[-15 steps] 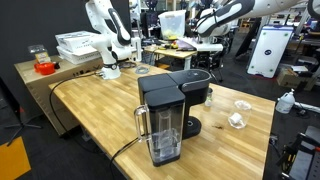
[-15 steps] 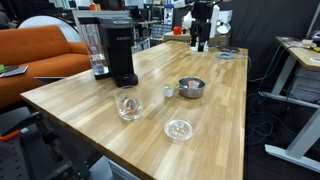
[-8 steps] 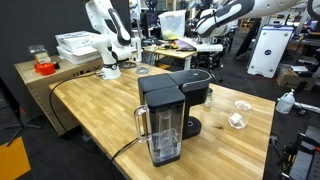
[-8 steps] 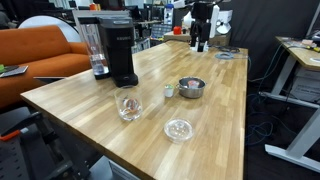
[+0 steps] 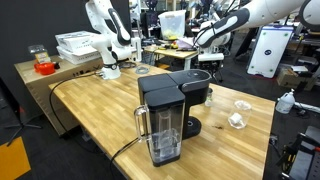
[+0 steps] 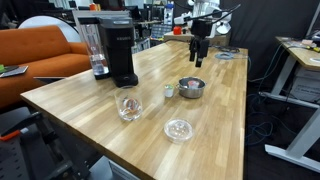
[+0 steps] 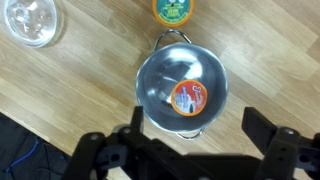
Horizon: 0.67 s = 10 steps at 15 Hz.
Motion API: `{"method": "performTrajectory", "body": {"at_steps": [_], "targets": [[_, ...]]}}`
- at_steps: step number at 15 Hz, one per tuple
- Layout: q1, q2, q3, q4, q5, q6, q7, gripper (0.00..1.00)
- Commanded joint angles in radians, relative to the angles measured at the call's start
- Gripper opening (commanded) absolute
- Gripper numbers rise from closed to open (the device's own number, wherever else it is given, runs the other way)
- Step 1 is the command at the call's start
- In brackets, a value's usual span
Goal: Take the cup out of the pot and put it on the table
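Note:
A low round metal pot (image 7: 160, 75) with small loop handles stands on the wooden table (image 7: 60, 95). A cup (image 7: 188, 98) with an orange rim and a printed picture lies inside it. My gripper (image 7: 198, 135) is open and hangs straight above the pot, with one dark finger on each side of it at the bottom of the wrist view. In an exterior view the gripper (image 6: 198, 58) hangs well above the table, behind the pot (image 6: 191, 87). It also shows in the air in an exterior view (image 5: 213, 63).
A small orange and green cup (image 7: 172, 8) (image 6: 169, 90) stands just beyond the pot. A clear glass (image 6: 128, 106) and a clear glass dish (image 6: 178, 129) stand nearer the table's front. A black coffee machine (image 6: 115, 45) stands to one side.
The arm has come down a little, and the gripper now hangs closer to the pot. Nothing on the table has moved.

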Motion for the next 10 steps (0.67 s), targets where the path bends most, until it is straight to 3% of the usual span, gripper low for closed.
{"method": "performTrajectory", "body": {"at_steps": [1,10], "targets": [[-0.005,0.037,-0.005,0.016,0.01,-0.01,0.028,1.0],[-0.025,0.125,0.007,0.094,0.03,-0.03,0.052,1.0]]}}
